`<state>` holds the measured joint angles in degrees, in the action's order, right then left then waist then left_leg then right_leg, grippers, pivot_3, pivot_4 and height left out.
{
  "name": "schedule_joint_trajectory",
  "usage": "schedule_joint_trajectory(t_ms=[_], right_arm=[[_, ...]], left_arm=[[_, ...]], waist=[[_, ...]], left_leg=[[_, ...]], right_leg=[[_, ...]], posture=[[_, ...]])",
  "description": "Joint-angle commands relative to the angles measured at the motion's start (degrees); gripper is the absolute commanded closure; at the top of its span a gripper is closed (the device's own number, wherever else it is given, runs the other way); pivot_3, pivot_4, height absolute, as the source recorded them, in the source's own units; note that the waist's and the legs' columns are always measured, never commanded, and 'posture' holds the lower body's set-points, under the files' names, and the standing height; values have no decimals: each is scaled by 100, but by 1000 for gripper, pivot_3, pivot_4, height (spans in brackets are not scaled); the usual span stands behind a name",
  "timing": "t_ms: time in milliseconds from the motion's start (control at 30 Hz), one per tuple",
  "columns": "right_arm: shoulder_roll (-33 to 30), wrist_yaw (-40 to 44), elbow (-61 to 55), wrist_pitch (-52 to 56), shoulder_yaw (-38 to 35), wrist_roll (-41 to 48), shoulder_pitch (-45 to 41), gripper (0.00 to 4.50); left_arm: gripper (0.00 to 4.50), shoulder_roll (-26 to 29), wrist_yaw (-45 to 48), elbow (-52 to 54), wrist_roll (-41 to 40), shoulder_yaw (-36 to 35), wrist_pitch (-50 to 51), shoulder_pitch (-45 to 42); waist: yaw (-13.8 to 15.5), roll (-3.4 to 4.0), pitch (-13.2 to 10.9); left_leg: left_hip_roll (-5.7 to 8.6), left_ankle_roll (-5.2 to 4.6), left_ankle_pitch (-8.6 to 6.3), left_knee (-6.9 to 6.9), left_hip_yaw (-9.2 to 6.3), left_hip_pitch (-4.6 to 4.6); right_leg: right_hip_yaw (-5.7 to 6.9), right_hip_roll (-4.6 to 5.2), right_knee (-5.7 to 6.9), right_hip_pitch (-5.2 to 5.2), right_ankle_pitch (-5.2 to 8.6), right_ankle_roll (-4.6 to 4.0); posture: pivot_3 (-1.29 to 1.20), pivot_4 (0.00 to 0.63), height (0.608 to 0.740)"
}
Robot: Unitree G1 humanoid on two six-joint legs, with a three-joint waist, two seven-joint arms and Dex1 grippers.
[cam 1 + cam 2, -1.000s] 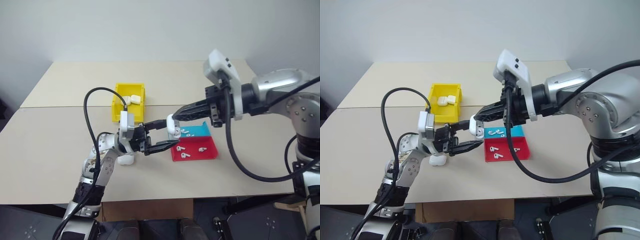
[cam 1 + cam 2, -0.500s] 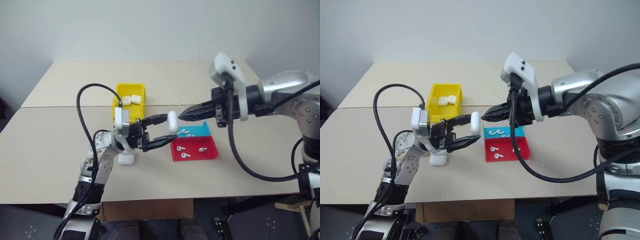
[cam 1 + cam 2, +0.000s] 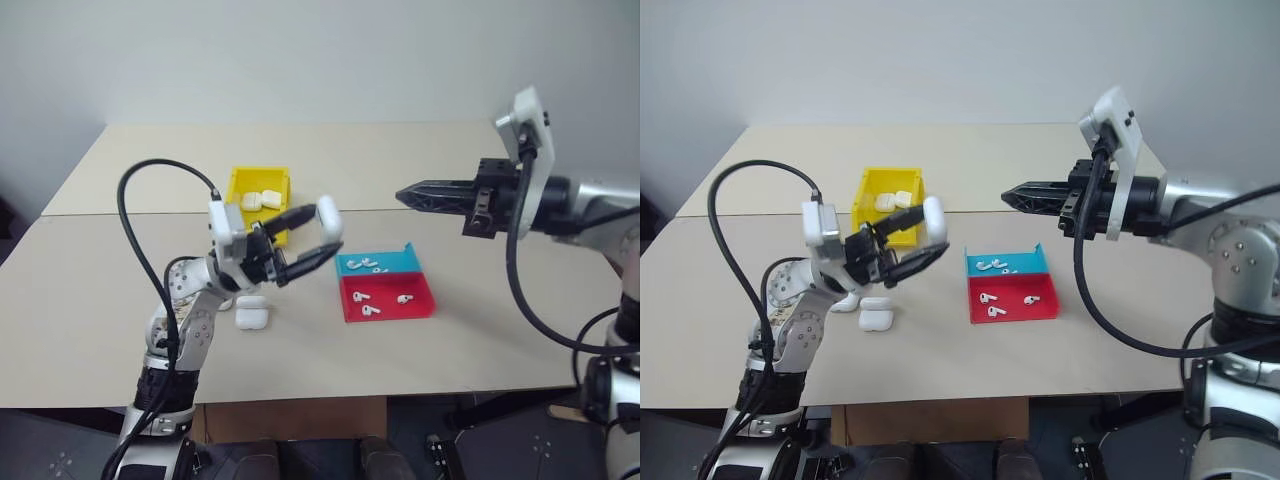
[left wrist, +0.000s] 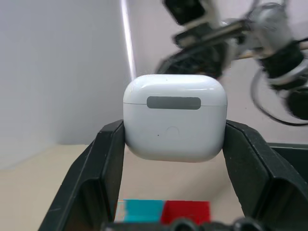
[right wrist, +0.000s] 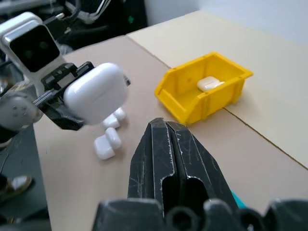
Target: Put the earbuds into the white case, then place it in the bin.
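- The left gripper (image 3: 322,236) is clamped on the white case (image 4: 175,117), holding it by its two sides up in the air above the table (image 3: 90,290). Lid looks shut in the left wrist view.
- The right gripper (image 3: 402,194) has its fingers pressed fully together with nothing in them, hanging well off to the right, above the trays.
- The bin (image 3: 240,185) sits just behind the held case, with a couple of cases (image 3: 260,200) already lying inside.
- Loose earbuds (image 3: 375,304) are lying in the red tray (image 3: 425,308) and the blue tray (image 3: 405,258), and a few spare cases (image 3: 251,316) sit on the table below the left arm.
- My guess at what could go wrong: the case is smooth and rounded and only pinched at the fingertips, so a quick swing toward the bin could let it squirt out.
- Also, letting go too high might bounce it off the cases already in there, or it could clip the bin's front wall and land outside.
- Can't tell whether earbuds are actually inside the case.
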<state>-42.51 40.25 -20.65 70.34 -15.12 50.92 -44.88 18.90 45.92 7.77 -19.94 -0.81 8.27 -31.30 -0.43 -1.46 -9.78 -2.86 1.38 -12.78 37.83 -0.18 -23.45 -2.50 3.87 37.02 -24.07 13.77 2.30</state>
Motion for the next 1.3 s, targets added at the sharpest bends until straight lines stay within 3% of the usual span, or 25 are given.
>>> schedule_joint_trajectory(t_ms=[33,133,333,700,867,933,1133,1300], right_arm=[[413,-865,-507,134,-585,228,571,4425],[704,-1381,-645,220,-745,308,957,4425],[666,-1673,-751,201,-801,504,1282,4425],[627,-1967,-816,139,-625,619,1360,4425],[584,-2032,-842,132,-578,588,1351,4500],[568,-2042,-852,129,-558,578,1361,4500],[489,-2030,-997,91,-482,527,1490,4500],[-392,-1191,-1744,-914,-78,-265,2237,4500]], left_arm=[[1711,-94,-1758,-299,1561,216,208,-665],[1711,-163,-2683,-798,2239,299,1263,-1400],[1711,-396,-3606,-1745,2605,202,2395,-1960],[1711,-442,-4220,-3876,2747,193,1677,-2544],[34,-490,-4352,-4420,2762,199,1122,-2724],[10,-506,-4380,-4570,2739,177,1029,-2782],[10,-591,-4127,-4280,2461,65,583,-2589],[10,-427,-2522,-2209,1120,-277,1043,-1691]], waist=[[48,-5,3],[56,-5,3],[-18,-5,3],[-35,-5,3],[-28,-5,3],[-28,-6,3],[-33,-5,3],[-42,-5,3]], left_leg=[[1,0,0,0,0,1],[9,0,0,0,3,-6],[10,0,0,-3,2,-11],[11,0,0,-4,2,-17],[12,0,0,-4,2,-25],[13,0,0,-4,2,-22],[13,1,0,-3,2,-24],[13,1,0,-4,3,-28]], right_leg=[[2,1,-2,5,0,1],[-1,10,-5,-1,-4,7],[0,9,-11,-7,-4,9],[1,11,-15,-8,-4,10],[5,15,-17,-12,-5,11],[5,15,-13,-11,-6,11],[5,15,-12,-12,-6,12],[5,19,-18,-13,-5,13]], posture=[[0,150,740],[0,150,740],[0,150,740],[0,150,740],[0,150,740],[0,150,740],[0,150,740],[0,150,740]])
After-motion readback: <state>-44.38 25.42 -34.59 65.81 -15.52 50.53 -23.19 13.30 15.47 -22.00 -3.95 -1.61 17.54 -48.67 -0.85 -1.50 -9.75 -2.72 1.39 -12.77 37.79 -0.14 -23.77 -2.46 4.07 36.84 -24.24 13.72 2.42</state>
